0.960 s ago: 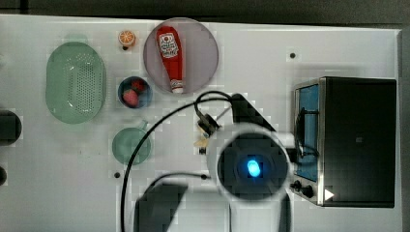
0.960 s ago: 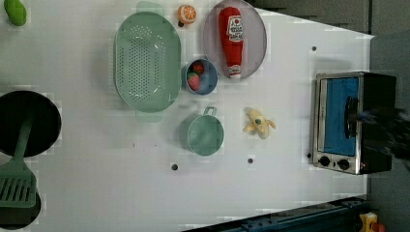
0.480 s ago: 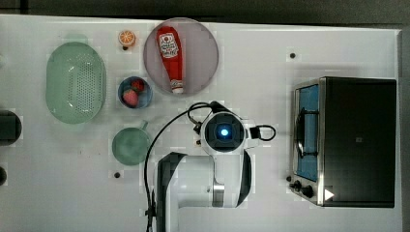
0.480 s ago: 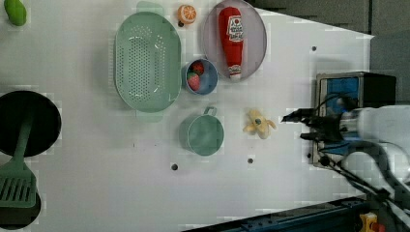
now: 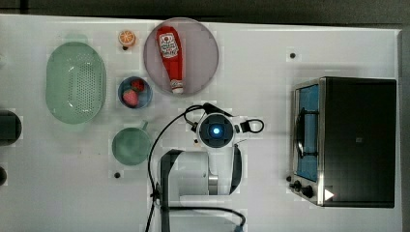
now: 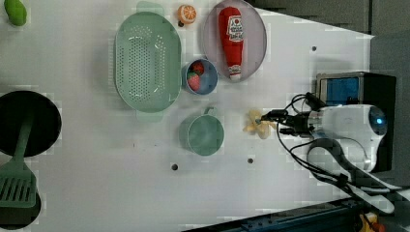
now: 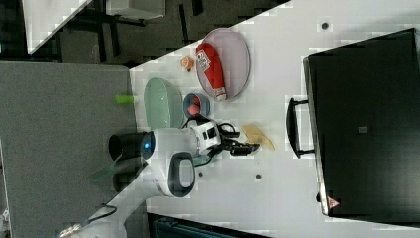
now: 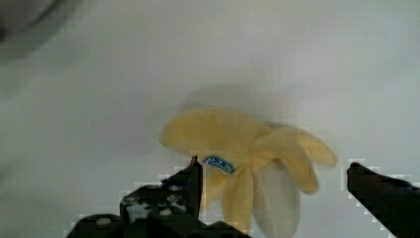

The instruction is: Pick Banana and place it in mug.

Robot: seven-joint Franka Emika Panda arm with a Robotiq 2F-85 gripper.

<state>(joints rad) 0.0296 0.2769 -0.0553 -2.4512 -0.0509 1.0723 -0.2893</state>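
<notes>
The banana point(image 8: 247, 158), pale yellow with peeled cream flaps, lies on the white table point(image 6: 96, 159). In the left view the banana point(image 6: 255, 124) is to the right of the teal-green mug point(image 6: 205, 135). My gripper point(image 8: 275, 169) hangs over it, open, with one dark finger on each side and neither touching it. From the left view's right side the gripper point(image 6: 271, 122) reaches to the banana's edge. In the right view the gripper point(image 7: 246, 147) is next to the banana point(image 7: 258, 135). The top view has the mug point(image 5: 130, 146) left of my arm, which hides the banana there.
A ketchup bottle point(image 5: 170, 50) lies on a grey plate point(image 5: 203, 53). A blue bowl point(image 5: 134, 92) holds strawberries, beside a pale green colander point(image 5: 75, 81) and an orange slice point(image 5: 126, 37). A black toaster oven point(image 5: 350, 140) stands at the top view's right. A black pan point(image 6: 26, 123) and spatula point(image 6: 17, 186) are at the left view's left.
The arm has come almost straight down over the banana. The banana and mug have stayed where they were.
</notes>
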